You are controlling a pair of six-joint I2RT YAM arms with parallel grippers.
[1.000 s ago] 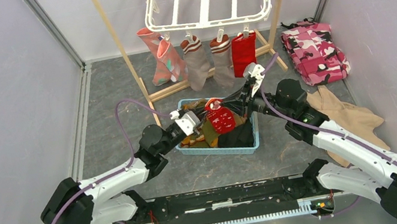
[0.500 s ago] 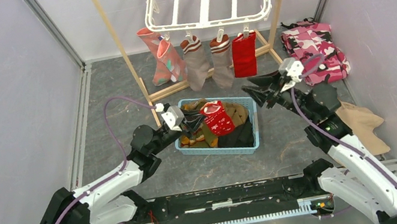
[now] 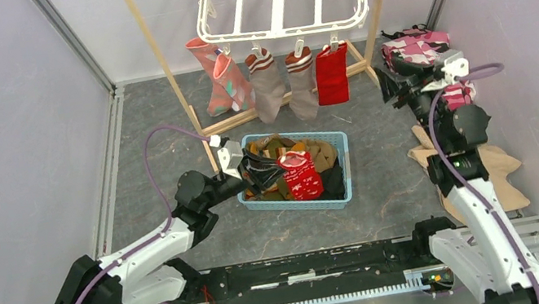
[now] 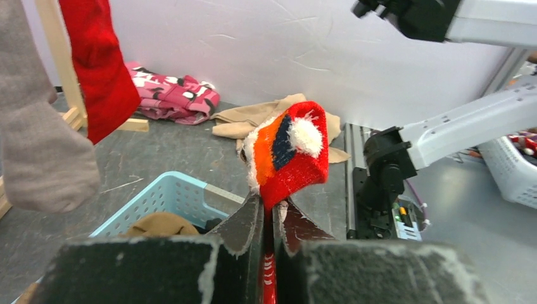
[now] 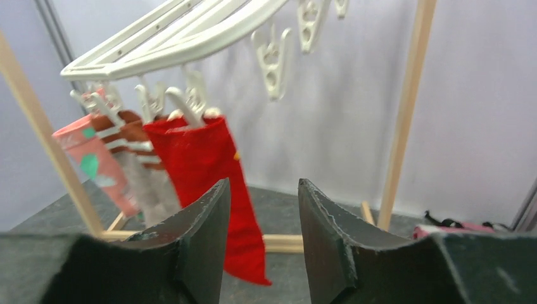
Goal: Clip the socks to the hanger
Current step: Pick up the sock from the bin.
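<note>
1. The left gripper (image 3: pixel 269 168) has its jaws clenched on one end of a red patterned sock (image 3: pixel 301 175). The left wrist view shows the fabric pinched flat between them.
2. The sock lies over the pale blue basket (image 3: pixel 298 206), on or just above the heap of socks inside; I cannot tell whether it touches. Its long axis runs down from the left jaws.
3. The hanger (image 3: pixel 283 32) hangs beyond the basket and higher up. Five hung socks (image 3: pixel 264 82) are clipped along its near rim, the plain red one rightmost.
4. The right gripper (image 5: pixel 263 190) has its jaws released, with nothing between them. It faces the hanger's near right corner, just in front of the camouflage cloth (image 3: pixel 416 46).
5. Key relation: a free clip (image 5: pixel 272 58) hangs just right of the plain red sock. The right arm is nearer that clip, but the left arm has the sock. Judgement: the sock must go up and away, its free end leading toward that clip.
6. Change from a second ago: both grippers met at the sock above the basket. The right one has since let go and swung out to the right, and the sock now droops lower.
</note>
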